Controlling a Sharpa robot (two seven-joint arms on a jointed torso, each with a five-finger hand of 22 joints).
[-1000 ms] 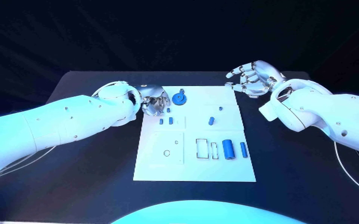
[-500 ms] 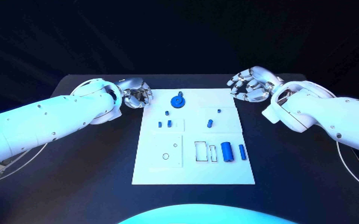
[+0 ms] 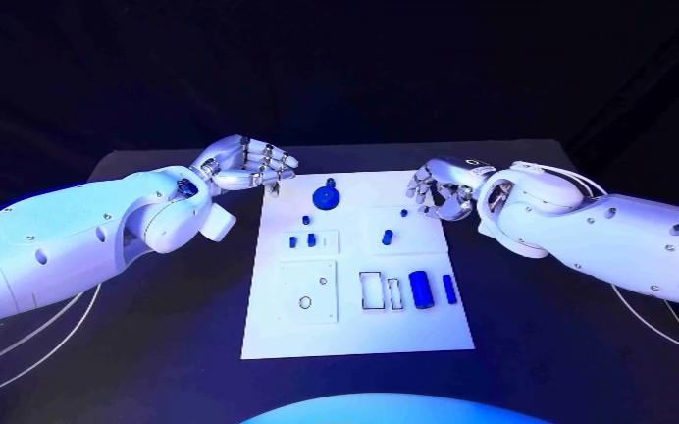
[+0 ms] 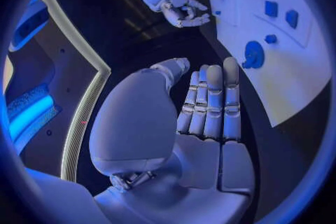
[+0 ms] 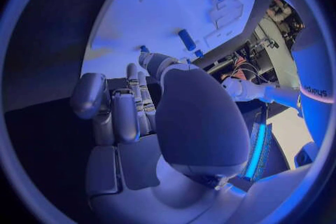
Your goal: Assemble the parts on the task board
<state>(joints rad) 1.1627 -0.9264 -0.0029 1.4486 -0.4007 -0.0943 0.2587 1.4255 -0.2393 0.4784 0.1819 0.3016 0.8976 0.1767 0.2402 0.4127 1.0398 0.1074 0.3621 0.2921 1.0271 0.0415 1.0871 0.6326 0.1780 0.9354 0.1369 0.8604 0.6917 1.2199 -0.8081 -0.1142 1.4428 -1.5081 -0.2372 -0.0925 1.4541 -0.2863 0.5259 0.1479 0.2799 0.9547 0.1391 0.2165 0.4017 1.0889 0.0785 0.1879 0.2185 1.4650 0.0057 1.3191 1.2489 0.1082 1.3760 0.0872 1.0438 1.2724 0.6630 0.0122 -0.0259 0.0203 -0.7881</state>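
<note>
Both silver many-fingered hands, left (image 3: 249,164) and right (image 3: 443,189), you will find curled and holding nothing, flanking the far end of the white rectangular task board (image 3: 354,331), whose small blue parts (image 3: 422,289) lie untouched on it

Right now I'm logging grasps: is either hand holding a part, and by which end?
Nothing is held. The left hand and right hand both hover off the board with fingers curled in on nothing; the parts lie on the board.

Head camera overhead; wrist cameras close (task board (image 3: 357,277) shared)
</note>
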